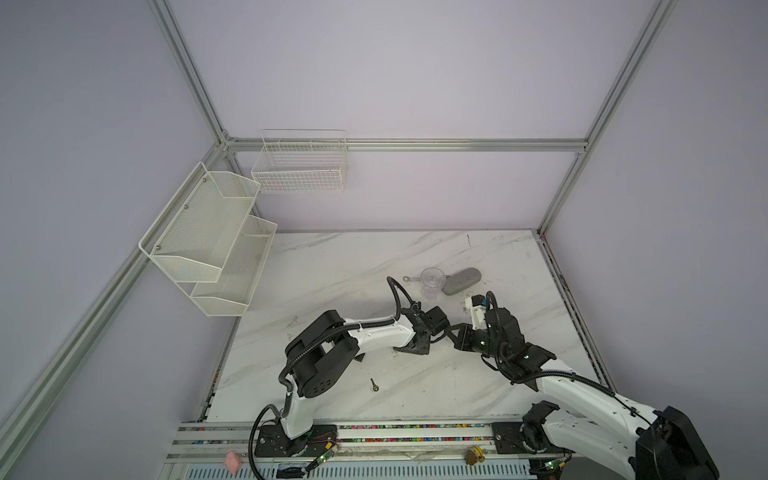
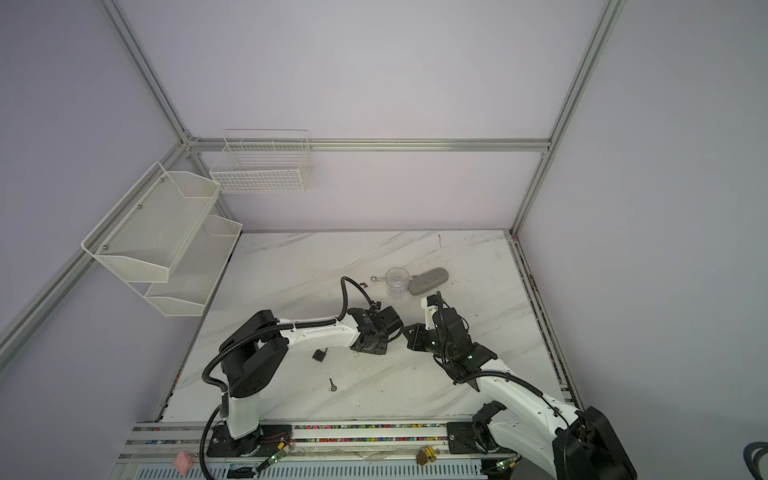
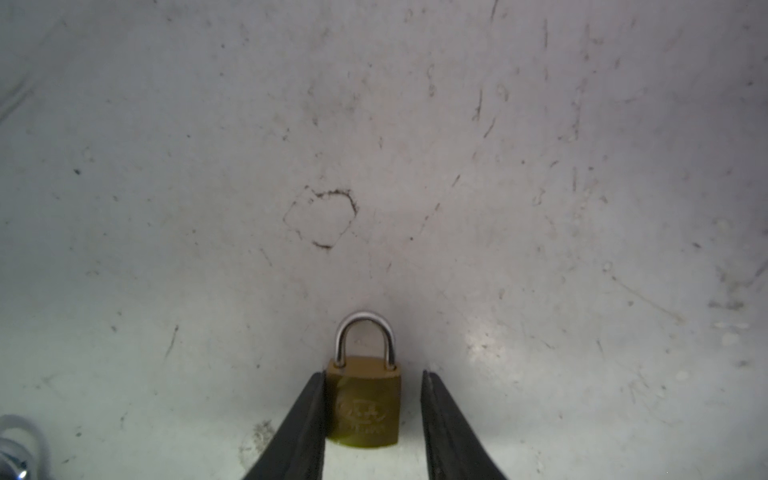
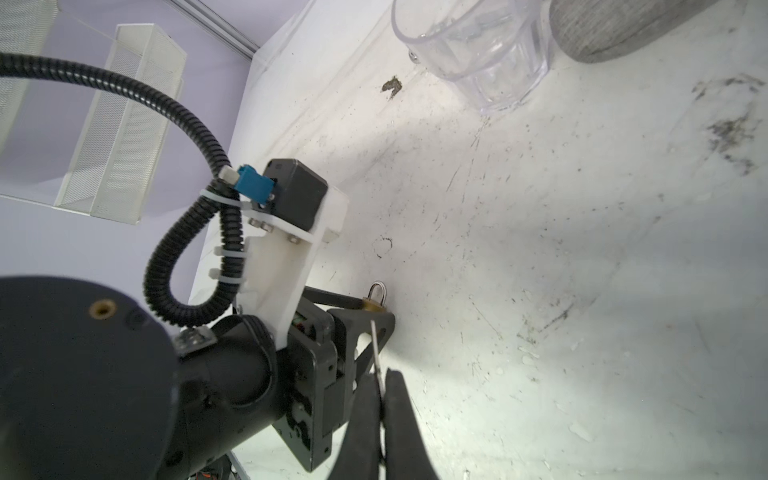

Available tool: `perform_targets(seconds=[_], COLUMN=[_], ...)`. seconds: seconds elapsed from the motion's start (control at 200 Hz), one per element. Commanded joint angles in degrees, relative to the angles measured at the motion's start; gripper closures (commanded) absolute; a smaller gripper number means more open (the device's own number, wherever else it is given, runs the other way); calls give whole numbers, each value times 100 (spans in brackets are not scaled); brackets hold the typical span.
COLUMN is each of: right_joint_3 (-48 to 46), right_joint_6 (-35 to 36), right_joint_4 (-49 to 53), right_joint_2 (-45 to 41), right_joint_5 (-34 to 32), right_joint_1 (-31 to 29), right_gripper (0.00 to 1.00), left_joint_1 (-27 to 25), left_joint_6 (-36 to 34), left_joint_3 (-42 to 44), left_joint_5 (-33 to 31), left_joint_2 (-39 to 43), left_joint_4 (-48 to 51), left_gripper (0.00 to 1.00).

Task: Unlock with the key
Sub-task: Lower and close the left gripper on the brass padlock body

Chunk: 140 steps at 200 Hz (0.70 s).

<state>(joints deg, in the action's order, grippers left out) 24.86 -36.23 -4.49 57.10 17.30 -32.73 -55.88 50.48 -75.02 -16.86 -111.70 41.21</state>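
Observation:
A small brass padlock [image 3: 365, 399] with a steel shackle lies flat on the marble table, between the fingers of my left gripper [image 3: 373, 374]. One finger [image 3: 309, 415] touches the lock's side, and a gap shows between the lock and the other finger. In the right wrist view the padlock [image 4: 374, 305] sits at the tips of the left gripper. My right gripper [image 4: 382, 374] is shut on the key [image 4: 375, 345], whose thin silver blade points toward the lock. In both top views the two grippers [image 1: 441, 336] [image 1: 454, 332] meet at mid-table and hide the padlock.
A clear glass [image 1: 432, 282] and a grey oval case [image 1: 462, 281] stand just behind the grippers. A second loose key [image 1: 374, 386] lies nearer the front edge. A small dark object [image 2: 319, 355] sits under the left arm. White mesh shelves [image 1: 208, 241] hang at the left.

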Motion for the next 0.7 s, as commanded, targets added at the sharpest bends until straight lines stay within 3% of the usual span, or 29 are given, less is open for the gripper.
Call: perform_targets(seconds=[0.0,0.695], right_joint_3=[168,316], right_joint_6=[-45,273], right_joint_4=[115,153], right_joint_2=[55,95], right_joint_5=[-22,502], right_joint_1=[36,38], right_gripper=[100,100], left_joint_1=[103,147], left_joint_6=[179,296], left_joint_3=[-108,58], left_joint_5=[81,34], left_joint_2=[-85,-75], left_joint_4=[124,94], left_gripper=[64,75])
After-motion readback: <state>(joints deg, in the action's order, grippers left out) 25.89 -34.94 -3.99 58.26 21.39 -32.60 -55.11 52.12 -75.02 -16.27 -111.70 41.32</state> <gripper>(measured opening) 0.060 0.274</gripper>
